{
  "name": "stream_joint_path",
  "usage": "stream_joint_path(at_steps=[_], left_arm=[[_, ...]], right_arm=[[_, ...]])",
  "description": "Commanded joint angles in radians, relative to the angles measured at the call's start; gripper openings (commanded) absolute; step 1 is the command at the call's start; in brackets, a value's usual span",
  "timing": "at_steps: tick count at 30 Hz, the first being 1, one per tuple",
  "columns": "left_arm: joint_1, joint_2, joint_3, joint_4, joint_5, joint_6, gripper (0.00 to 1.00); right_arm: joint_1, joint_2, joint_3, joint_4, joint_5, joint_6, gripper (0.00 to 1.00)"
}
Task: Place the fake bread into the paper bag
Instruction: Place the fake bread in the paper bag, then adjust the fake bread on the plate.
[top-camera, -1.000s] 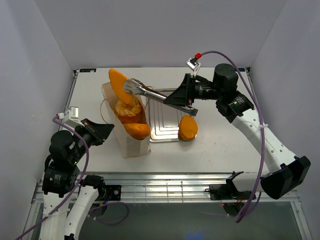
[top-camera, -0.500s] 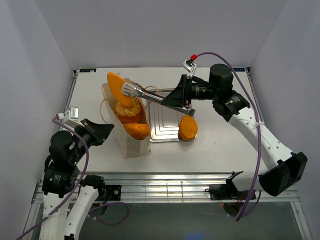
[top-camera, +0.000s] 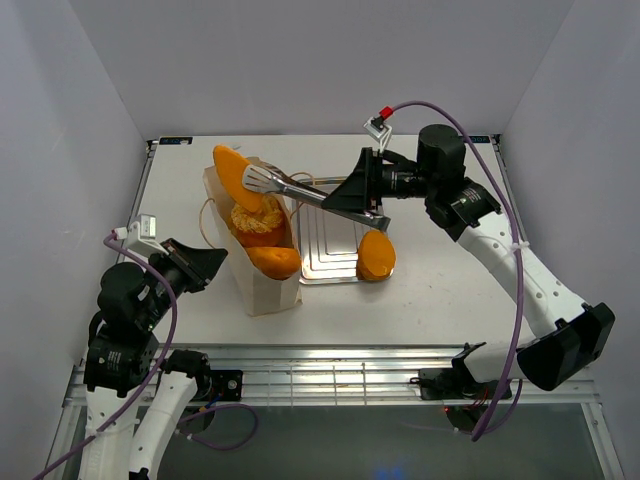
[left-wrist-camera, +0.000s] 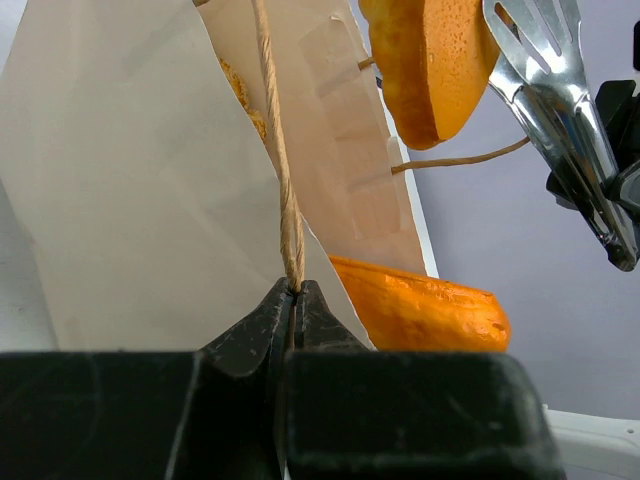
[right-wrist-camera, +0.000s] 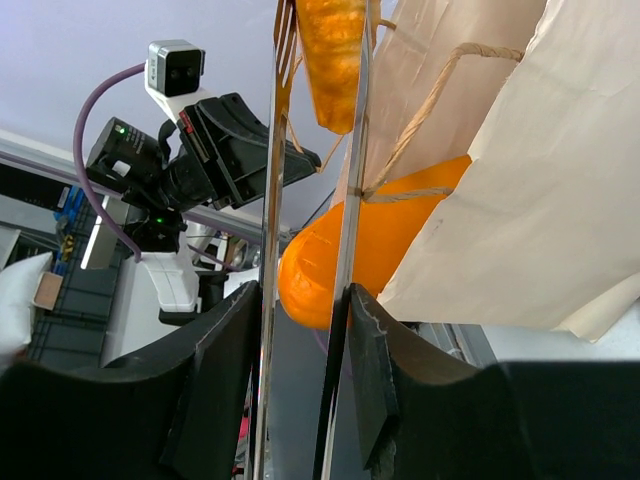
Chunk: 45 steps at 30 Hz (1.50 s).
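- My right gripper (top-camera: 345, 197) is clenched on the handles of the metal tongs (top-camera: 290, 186), which reach toward the upper left of the top view.
- The tong blades sit on either side of a long loaf (top-camera: 232, 172); the right wrist view shows it squeezed between them at the top of the frame.
- That loaf stands tilted at the far end of the paper bag (top-camera: 262, 285), its upper part sticking out above the bag's mouth.
- Inside the bag I see a round piece (top-camera: 256, 222) in the middle and a second loaf (top-camera: 272, 260) at the near end.
- My left gripper (left-wrist-camera: 292, 305) is pinched tight on the bag's cord handle (left-wrist-camera: 280, 170), at the lower left of the bag.
- One more bread piece (top-camera: 376, 256) lies outside the bag, at the lower right corner of the silver tray (top-camera: 325, 240), just below my right gripper.
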Motion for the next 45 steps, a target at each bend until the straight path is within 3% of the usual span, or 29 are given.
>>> stream_joint_path(at_steps=[1,6,24,33,40,45], left_arm=[[0.0,-0.011,0.024,-0.017,-0.005,0.004,0.0],[0.002,-0.004,0.023,-0.015,-0.004,0.002,0.0],[0.002,-0.005,0.021,-0.015,-0.005,0.005,0.0],[0.002,-0.004,0.013,-0.003,0.004,0.014,0.0],[-0.001,-0.011,0.012,0.001,0.007,0.037,0.0],[-0.01,-0.028,-0.017,0.014,0.017,0.028,0.0]], right_arm=[[0.022,0.013,0.086,-0.033,0.022,-0.07,0.46],[0.1,0.087,0.263,-0.33,0.177,-0.335,0.45],[0.095,0.029,0.292,-0.355,0.281,-0.366,0.45],[-0.149,-0.088,0.389,-0.407,0.238,-0.334,0.45],[-0.454,-0.183,0.226,-0.52,0.249,-0.363,0.45],[-0.538,-0.252,-0.086,-0.584,0.338,-0.4,0.45]])
